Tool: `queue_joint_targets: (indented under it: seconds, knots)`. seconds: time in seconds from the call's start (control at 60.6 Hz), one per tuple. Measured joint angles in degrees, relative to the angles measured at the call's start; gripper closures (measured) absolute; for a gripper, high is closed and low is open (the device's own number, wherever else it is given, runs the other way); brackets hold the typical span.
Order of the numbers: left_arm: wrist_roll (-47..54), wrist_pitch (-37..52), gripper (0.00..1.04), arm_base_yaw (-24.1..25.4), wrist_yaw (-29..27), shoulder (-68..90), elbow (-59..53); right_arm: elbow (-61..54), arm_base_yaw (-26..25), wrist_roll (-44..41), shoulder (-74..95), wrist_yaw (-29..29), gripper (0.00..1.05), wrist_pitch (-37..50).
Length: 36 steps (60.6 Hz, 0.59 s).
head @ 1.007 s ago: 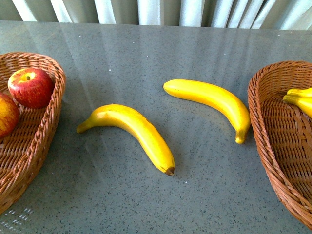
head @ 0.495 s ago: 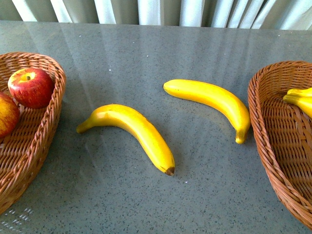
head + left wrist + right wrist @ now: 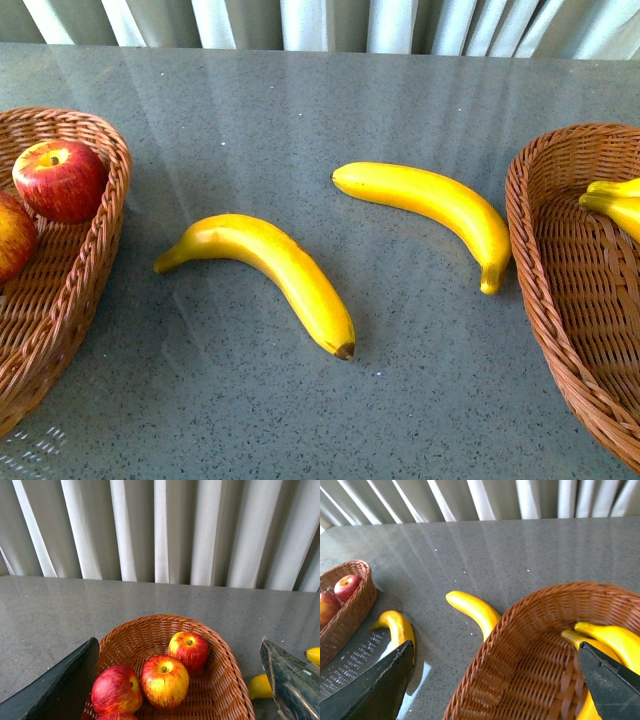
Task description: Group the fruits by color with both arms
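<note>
**Item one, far left.** The left basket (image 3: 112, 190) was wicker and held the red apples (image 3: 60, 180), gathered there, I judged, as the red lot. The front view cropped the basket and showed two apples. The left wrist view showed three whole ones and the edge of a fourth. The left gripper (image 3: 178, 647) hung above, fingers spread wide, holding nothing.

**Item two, centre.** Two bananas lay loose on the grey table (image 3: 300, 90), between the baskets. The near banana (image 3: 270, 265) lay apart from both baskets. The far banana (image 3: 430, 200) had one end just beside the right basket. I took both as unsorted.

**Item three, right.** The right basket (image 3: 522, 230) held the sorted bananas (image 3: 612, 203), the yellow lot. The front view showed only their ends. The right wrist view showed two lying together and part of a third inside. The right gripper (image 3: 496, 645) hung over them, fingers parted and empty. The front view showed neither arm.
</note>
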Motion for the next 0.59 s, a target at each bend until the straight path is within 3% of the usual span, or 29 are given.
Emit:
queue_joint_targets:
  seconds: [0.182,0.347,0.594]
  knots:
    - [0.00,-0.02,0.09,0.00,-0.02,0.00,0.00,8.96,14.03,-3.06,14.47,1.70,0.09,-2.84]
    - [0.00,0.00,0.09,0.00,-0.02,0.00,0.00,14.84,25.55,-7.61,25.07,7.43,0.09,-3.41]
    - [0.00,-0.02,0.09,0.00,-0.02,0.00,0.00,19.34,32.65,-16.22,34.86,9.84,0.09,-7.61]
